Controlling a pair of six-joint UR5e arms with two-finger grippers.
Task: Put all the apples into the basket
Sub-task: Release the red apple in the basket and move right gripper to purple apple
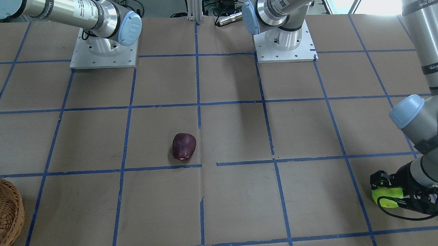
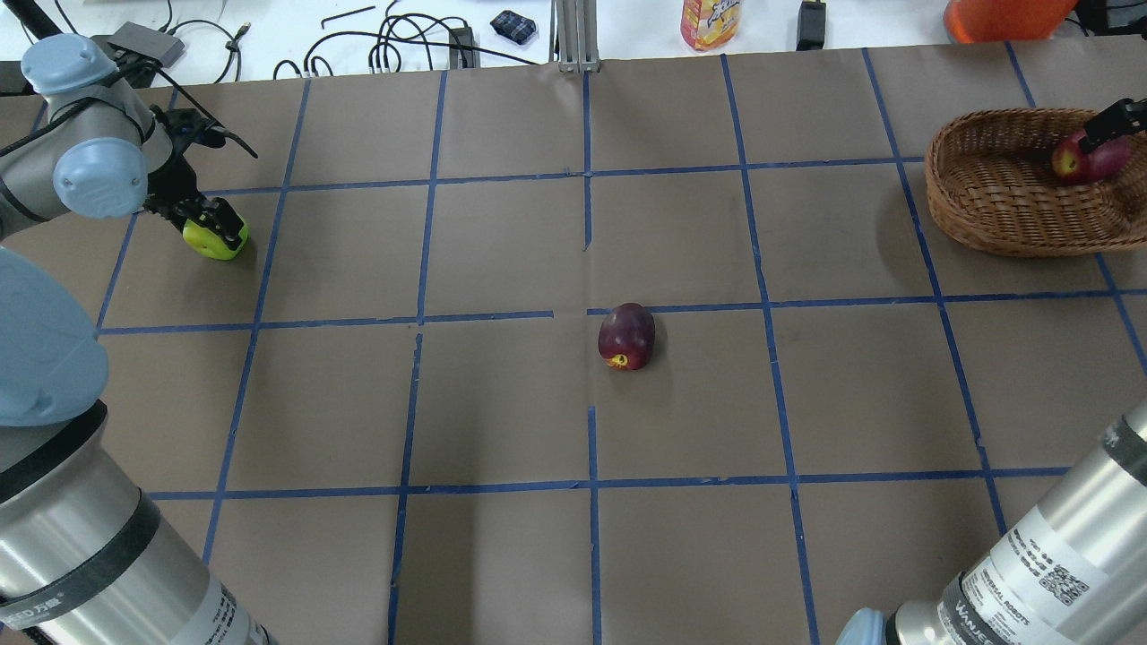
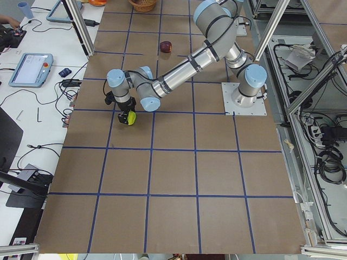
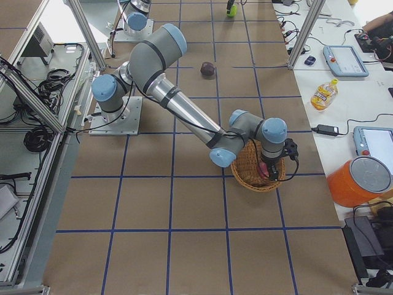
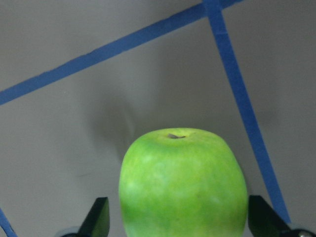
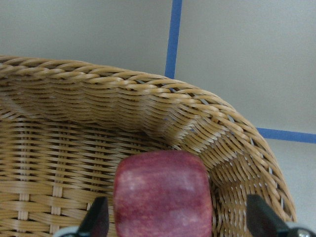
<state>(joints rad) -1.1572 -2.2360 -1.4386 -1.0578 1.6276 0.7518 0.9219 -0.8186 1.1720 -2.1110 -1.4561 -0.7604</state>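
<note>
Seen from behind the robot, your left arm bends low at the table's 10 o'clock, wrist pointing down, with the left gripper [image 2: 211,228] set over a green apple [image 5: 182,182]. Its wrist camera shows the black fingers [image 5: 100,217] spread wide on either side of the fruit, a thin gap on at least one side, so it grips nothing. A dark red apple [image 2: 626,336] lies alone at the centre. At 2 o'clock sits the basket [image 2: 1004,224], cut off by the picture's edge, and only a black fingertip of your right arm enters there. Its wrist camera shows the right gripper [image 6: 177,224] inside the basket, equally wide open, with a red apple [image 6: 163,192] between the fingers but clear of both. The table [image 2: 502,403] is brown paper gridded with blue tape. Cables, a bottle [image 2: 711,22] and an orange container [image 2: 1004,16], partly cropped, line the far edge.
</note>
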